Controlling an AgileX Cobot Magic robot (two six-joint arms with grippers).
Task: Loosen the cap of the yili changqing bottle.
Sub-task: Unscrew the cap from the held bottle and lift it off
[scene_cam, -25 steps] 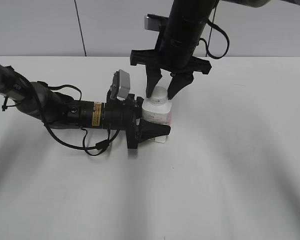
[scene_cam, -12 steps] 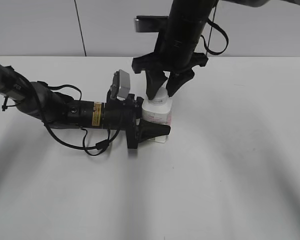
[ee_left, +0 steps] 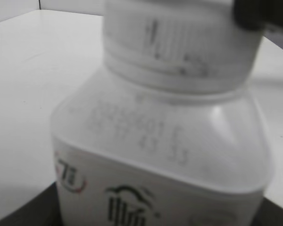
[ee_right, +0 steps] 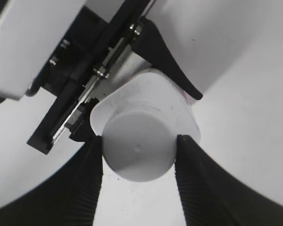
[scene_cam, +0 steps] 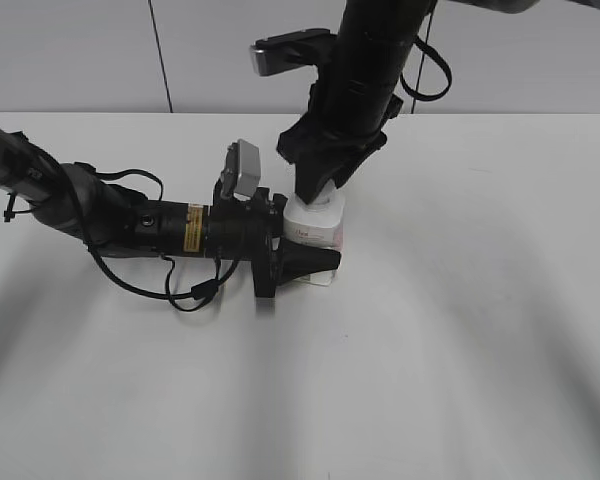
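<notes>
The yili changqing bottle (scene_cam: 314,232) stands upright on the white table, white with pink-red print. My left gripper (scene_cam: 302,262) lies low along the table and is shut on the bottle's body from the left. In the left wrist view the bottle (ee_left: 155,155) fills the frame, with the ribbed cap (ee_left: 179,42) above it. My right gripper (scene_cam: 320,190) comes down from above and is shut on the cap (scene_cam: 322,203). In the right wrist view both black ribbed fingers (ee_right: 92,179) press the sides of the cap (ee_right: 138,146), with the bottle's shoulder (ee_right: 179,106) below.
The left arm (scene_cam: 130,222) with its cables lies across the table's left half. The right arm (scene_cam: 365,70) hangs over the middle back. A grey wall with a dark seam (scene_cam: 160,55) runs behind the table.
My right gripper's fingers have stayed shut on the cap. The right wrist has turned about its vertical axis. The left gripper and bottle have not moved.
</notes>
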